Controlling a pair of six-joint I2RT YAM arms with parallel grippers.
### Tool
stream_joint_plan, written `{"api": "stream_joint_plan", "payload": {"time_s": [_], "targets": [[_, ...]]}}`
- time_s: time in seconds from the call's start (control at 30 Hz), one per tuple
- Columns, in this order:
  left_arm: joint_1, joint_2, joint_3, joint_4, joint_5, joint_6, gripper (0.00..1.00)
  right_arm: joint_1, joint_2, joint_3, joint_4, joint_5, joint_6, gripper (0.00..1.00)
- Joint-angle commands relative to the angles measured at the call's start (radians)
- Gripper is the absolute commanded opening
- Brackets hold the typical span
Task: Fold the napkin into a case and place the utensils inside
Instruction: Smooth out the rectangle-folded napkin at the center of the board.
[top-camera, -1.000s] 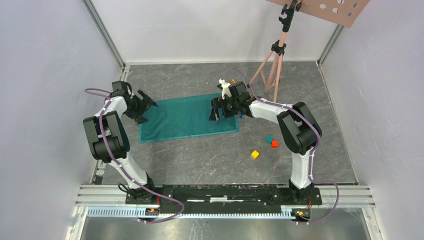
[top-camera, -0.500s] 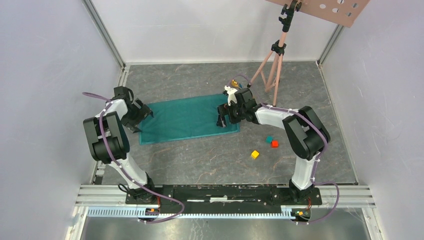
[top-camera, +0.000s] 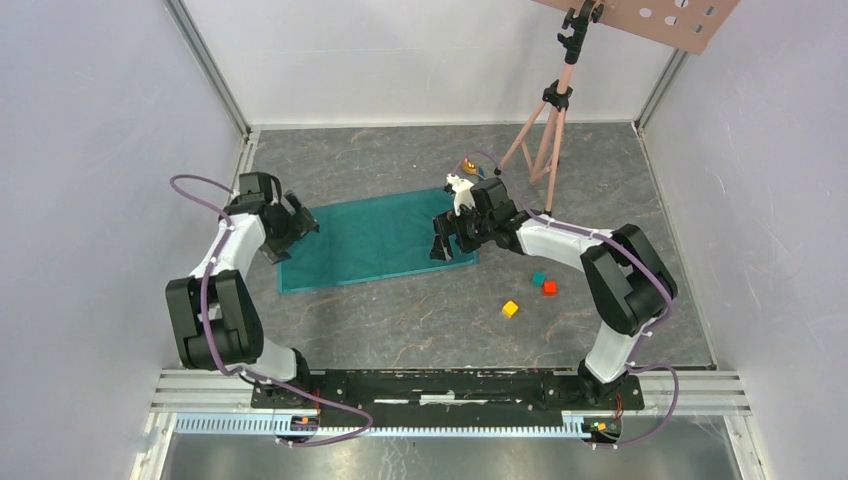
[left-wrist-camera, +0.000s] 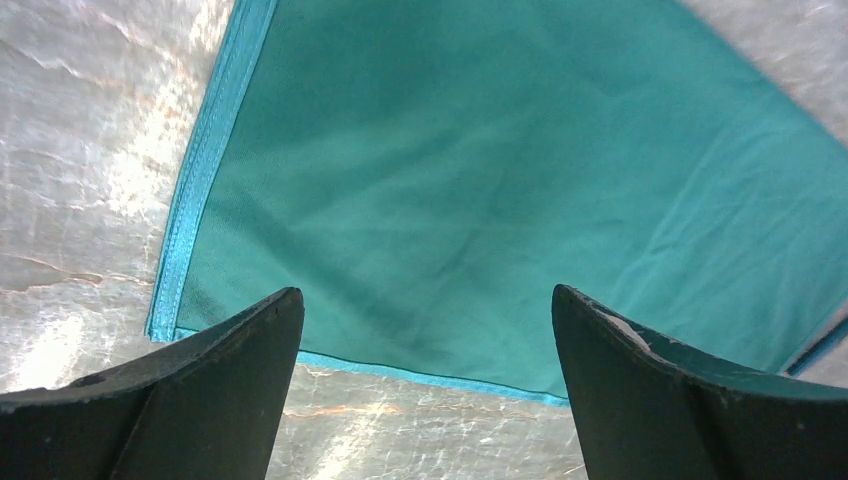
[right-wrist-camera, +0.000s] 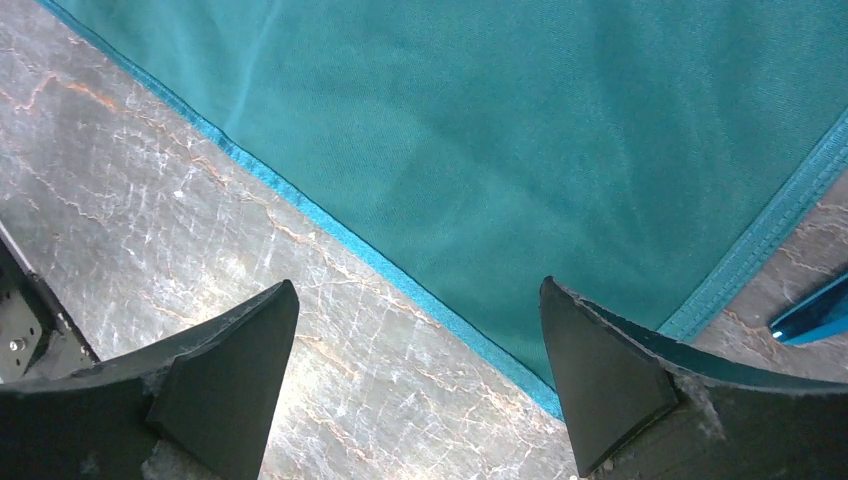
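The teal-green napkin (top-camera: 370, 240) lies flat on the grey table as a wide rectangle. My left gripper (top-camera: 290, 232) hovers open at its left end. In the left wrist view the napkin (left-wrist-camera: 480, 180) fills the frame, its near hem running between the open fingertips of the left gripper (left-wrist-camera: 427, 292). My right gripper (top-camera: 445, 240) is open over the napkin's right near corner. The right wrist view shows the napkin (right-wrist-camera: 520, 130) edge crossing diagonally between the right gripper (right-wrist-camera: 418, 285) fingers. A blue knife (right-wrist-camera: 815, 315) tip shows beside that corner. A gold spoon (top-camera: 468, 165) lies behind the right gripper.
Yellow (top-camera: 510, 309), red (top-camera: 549, 288) and teal (top-camera: 538, 279) cubes sit on the table right of the napkin. A tripod (top-camera: 545, 130) stands at the back right. Walls enclose the table on three sides.
My left gripper has shifted slightly nearer over the napkin's left end as its arm swung. My right gripper has slid right and nearer, from over the cloth to its right near corner.
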Motion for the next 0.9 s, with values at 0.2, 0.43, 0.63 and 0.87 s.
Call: {"api": "stream_joint_plan", "payload": {"time_s": [0.2,0.43,0.63,0.87], "targets": [[0.01,0.127,-0.066,0.002,0.067,0.068,1.0,-0.003,0.022,-0.029,0.085,-0.033,-0.004,0.96],[0.029,0.153,-0.067,-0.098,-0.088,0.071,1.0,-0.014,0.022,-0.087,0.074,0.044,-0.029,0.96],[0.088,0.115,-0.096,-0.174,-0.172,0.021,1.0,-0.011,-0.012,-0.147,0.059,0.091,-0.05,0.96],[0.11,-0.074,-0.136,-0.257,-0.174,-0.075,1.0,0.038,-0.072,-0.171,-0.014,0.076,-0.055,0.95]]}}
